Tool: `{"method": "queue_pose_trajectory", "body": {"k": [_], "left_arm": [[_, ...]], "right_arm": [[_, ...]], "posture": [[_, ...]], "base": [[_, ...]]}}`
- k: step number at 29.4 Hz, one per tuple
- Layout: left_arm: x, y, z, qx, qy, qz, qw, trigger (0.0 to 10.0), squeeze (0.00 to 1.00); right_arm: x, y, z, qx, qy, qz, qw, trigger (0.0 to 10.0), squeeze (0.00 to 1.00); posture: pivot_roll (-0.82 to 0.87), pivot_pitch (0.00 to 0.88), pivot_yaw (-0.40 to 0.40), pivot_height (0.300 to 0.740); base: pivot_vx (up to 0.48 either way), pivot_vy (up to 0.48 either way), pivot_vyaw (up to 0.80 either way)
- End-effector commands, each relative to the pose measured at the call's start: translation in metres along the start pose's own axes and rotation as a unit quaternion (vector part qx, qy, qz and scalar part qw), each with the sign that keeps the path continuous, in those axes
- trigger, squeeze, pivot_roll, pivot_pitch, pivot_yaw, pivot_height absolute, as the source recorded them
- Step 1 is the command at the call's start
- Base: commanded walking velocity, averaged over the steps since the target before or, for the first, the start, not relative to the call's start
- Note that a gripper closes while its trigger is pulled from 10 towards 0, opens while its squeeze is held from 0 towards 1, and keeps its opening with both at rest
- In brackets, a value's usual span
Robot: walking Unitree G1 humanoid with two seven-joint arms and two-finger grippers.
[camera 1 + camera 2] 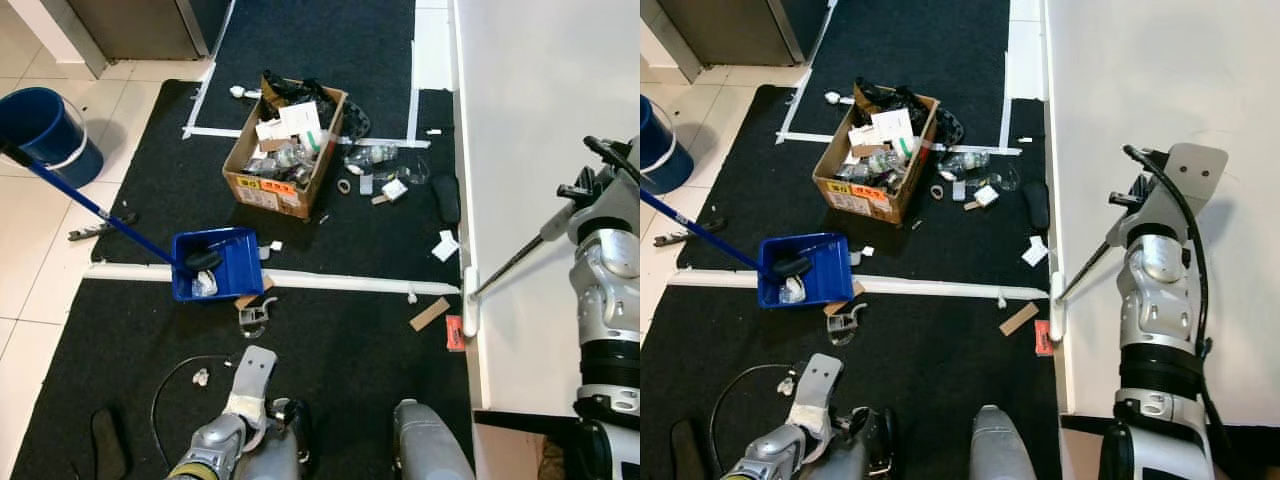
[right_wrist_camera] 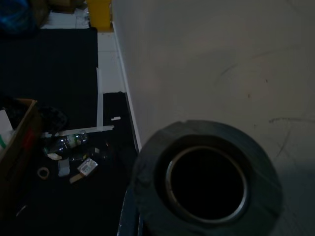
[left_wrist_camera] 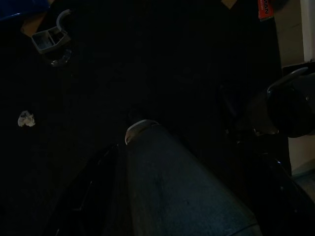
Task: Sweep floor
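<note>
A thin-handled broom runs from its white head [image 1: 470,303], which lies on the floor at the foot of the white wall [image 1: 530,120], up to my raised right arm. My right gripper [image 1: 590,180] is shut on the handle [image 1: 520,258]; the handle's hollow taped end [image 2: 206,182] looms close in the right wrist view. A blue dustpan [image 1: 218,262] with some rubbish in it sits on the black mat [image 1: 340,360], its long blue handle [image 1: 90,205] slanting up to the left. My left arm [image 1: 235,420] hangs low beside my legs.
A cardboard box [image 1: 285,150] full of rubbish stands ahead. Around it lie a bottle [image 1: 375,155], a tape roll [image 1: 344,186] and paper scraps. A cardboard piece [image 1: 430,313], a red packet [image 1: 455,331] and a grey plastic part [image 1: 252,318] are nearer. A blue bucket [image 1: 45,130] stands far left.
</note>
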State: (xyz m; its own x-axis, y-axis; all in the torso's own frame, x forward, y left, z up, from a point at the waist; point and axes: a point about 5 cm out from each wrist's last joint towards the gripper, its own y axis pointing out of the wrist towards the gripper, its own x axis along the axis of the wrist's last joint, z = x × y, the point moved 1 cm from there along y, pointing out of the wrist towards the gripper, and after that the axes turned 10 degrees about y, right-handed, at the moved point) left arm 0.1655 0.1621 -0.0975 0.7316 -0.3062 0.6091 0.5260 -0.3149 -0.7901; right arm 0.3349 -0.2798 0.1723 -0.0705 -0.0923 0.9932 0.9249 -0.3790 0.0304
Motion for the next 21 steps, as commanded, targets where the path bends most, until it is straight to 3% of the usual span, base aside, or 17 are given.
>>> {"method": "queue_pose_trajectory", "body": {"k": [1,4,8,9,12,21], "left_arm": [[-0.045,-0.009,-0.018,-0.028,-0.027,0.085,0.996,10.0,0.0],[-0.045,-0.009,-0.019,-0.028,-0.028,0.086,0.995,10.0,0.0],[-0.045,-0.009,-0.019,-0.028,-0.029,0.086,0.995,10.0,0.0],[-0.045,-0.009,-0.019,-0.028,-0.029,0.085,0.996,10.0,0.0],[-0.045,-0.009,-0.019,-0.028,-0.03,0.085,0.996,10.0,0.0],[-0.046,-0.009,-0.02,-0.028,-0.03,0.085,0.996,10.0,0.0]], "right_arm": [[0.005,-0.001,-0.008,-0.016,-0.044,-0.004,0.999,10.0,0.0],[-0.005,-0.004,-0.008,-0.002,-0.097,0.043,0.994,10.0,0.0],[-0.012,-0.006,-0.006,0.008,-0.112,0.067,0.991,10.0,0.0],[-0.02,-0.01,-0.007,0.019,-0.143,0.098,0.985,10.0,0.0],[-0.028,-0.014,-0.008,0.026,-0.17,0.133,0.976,10.0,0.0],[-0.041,-0.027,-0.006,0.063,-0.2,0.208,0.955,10.0,0.0]], "posture": [[-0.03,0.189,0.022,0.74],[-0.03,0.189,0.022,0.74],[-0.03,0.189,0.022,0.74],[-0.03,0.189,0.022,0.74],[-0.03,0.193,0.021,0.74],[-0.03,0.193,0.02,0.74]], "base": [[0.0,0.0,0.0],[0.0,0.0,0.0],[0.0,0.0,0.0],[0.0,0.0,0.0],[0.0,0.0,0.0],[0.0,0.0,0.0]]}}
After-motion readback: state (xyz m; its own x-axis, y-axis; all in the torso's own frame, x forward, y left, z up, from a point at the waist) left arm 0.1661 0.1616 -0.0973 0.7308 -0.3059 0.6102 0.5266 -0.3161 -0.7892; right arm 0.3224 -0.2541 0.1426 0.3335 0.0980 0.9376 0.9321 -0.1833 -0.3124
